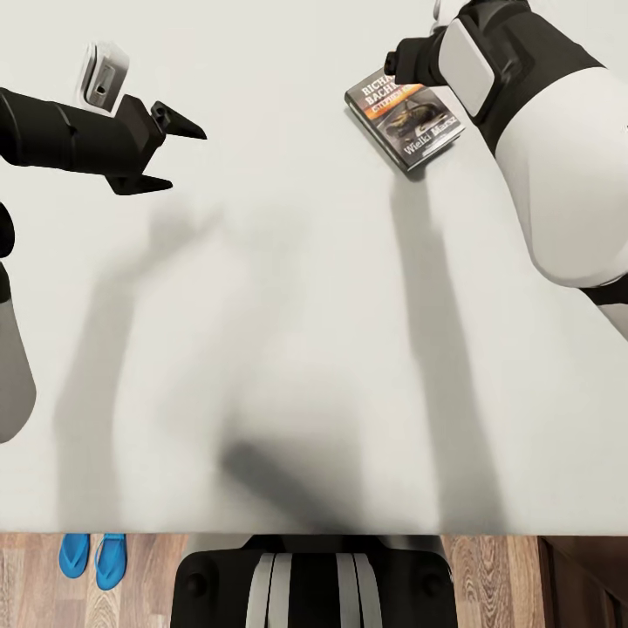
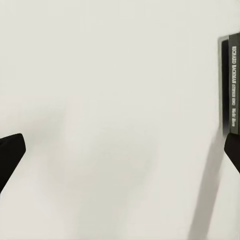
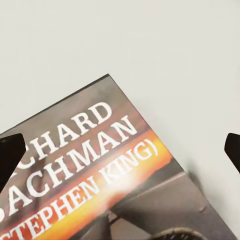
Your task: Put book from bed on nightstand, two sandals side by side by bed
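- Head view: a small thin paperback book (image 1: 406, 120) with a dark cover lies flat on the pale grey-white mattress of the bed (image 1: 288, 331), toward its far right part. Readable on the cover are "RICHA…" and "BACH…" in white, an orange band, and "Wielki Marsz" lower down. The right arm's black gripper end (image 1: 403, 63) sits over the book's top corner; I cannot tell here how its fingers stand, nor whether it touches the book.
- Head view, left side: the left gripper (image 1: 179, 157) hangs above bare mattress, well apart from the book, its two black pointed fingers spread apart and holding nothing.
- Head view, near edge: two bright blue flat sandals (image 1: 91, 558) lie side by side on the brown wood-plank floor (image 1: 488, 576), just beside the bed's edge.
- Left wrist view: the black fingertips (image 2: 11, 152) stand wide apart at the picture's edges. The book (image 2: 231, 84) shows spine-on, with "RICHARD BACHMAN" in white; the smaller lettering is too small to read.
- Right wrist view: the cover (image 3: 115, 185) reads "…CHARD", "…ACHMAN" and "(STEPHEN KING)" on the orange band. The fingertips (image 3: 10, 155) are spread wide, straddling the book's corner without clamping it.
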Robot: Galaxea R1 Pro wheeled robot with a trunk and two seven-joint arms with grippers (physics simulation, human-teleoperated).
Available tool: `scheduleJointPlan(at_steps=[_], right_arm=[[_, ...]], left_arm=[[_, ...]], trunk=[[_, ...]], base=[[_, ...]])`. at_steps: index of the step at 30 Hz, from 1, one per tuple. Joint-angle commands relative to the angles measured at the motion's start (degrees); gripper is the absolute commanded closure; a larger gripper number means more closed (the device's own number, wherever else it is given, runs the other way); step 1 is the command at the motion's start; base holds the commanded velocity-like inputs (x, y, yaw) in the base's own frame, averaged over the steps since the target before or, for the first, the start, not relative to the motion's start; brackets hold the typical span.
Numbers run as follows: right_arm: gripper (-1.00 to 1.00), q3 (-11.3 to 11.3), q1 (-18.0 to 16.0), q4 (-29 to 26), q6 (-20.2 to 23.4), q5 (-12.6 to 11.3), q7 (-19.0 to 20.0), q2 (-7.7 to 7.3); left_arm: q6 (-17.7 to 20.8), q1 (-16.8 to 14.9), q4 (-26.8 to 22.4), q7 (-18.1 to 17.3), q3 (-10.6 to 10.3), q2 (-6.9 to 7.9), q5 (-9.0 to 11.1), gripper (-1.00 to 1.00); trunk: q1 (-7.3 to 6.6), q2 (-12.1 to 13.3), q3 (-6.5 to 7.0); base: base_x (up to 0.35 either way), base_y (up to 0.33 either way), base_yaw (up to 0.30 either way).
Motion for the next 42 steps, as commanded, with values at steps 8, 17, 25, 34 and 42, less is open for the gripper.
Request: scheduleJointPlan(at_steps=[8, 17, 25, 34, 42], right_arm=[[-1.0, -0.4, 0.02, 0.56, 0.29, 0.24, -0.1, 0.03], [-1.0, -0.43, 0.38, 2.1, 0.0, 0.13, -0.07, 0.02], [-1.0, -0.24, 0.6, 2.43, -4.23, 0.43, -0.04, 0.06], [-1.0, -0.17, 0.71, 2.48, -5.82, 0.55, -0.03, 0.09], [-1.0, -0.16, 0.73, 2.58, -5.69, 0.51, -0.03, 0.09]], left_arm=[[0.44, -0.05, -0.02, 0.52, -0.02, 0.03, 0.34, -1.0], [0.44, -0.05, -0.02, 0.55, -0.08, 0.03, 0.34, -1.0], [0.44, -0.05, -0.02, 0.56, -0.1, 0.03, 0.34, -1.0], [0.44, -0.05, -0.02, 0.56, -0.1, 0.04, 0.34, -1.0], [0.44, -0.05, -0.02, 0.62, -0.1, 0.1, 0.34, -1.0]], trunk=[[0.0, -0.01, -0.02], [0.0, -0.01, -0.02], [0.0, -0.01, -0.02], [0.0, -0.01, -0.02], [0.0, -0.01, -0.02]], base=[[0.002, 0.0, 0.0], [0.0, 0.0, 0.0], [0.0, 0.0, 0.0], [0.0, 0.0, 0.0], [0.0, 0.0, 0.0]])
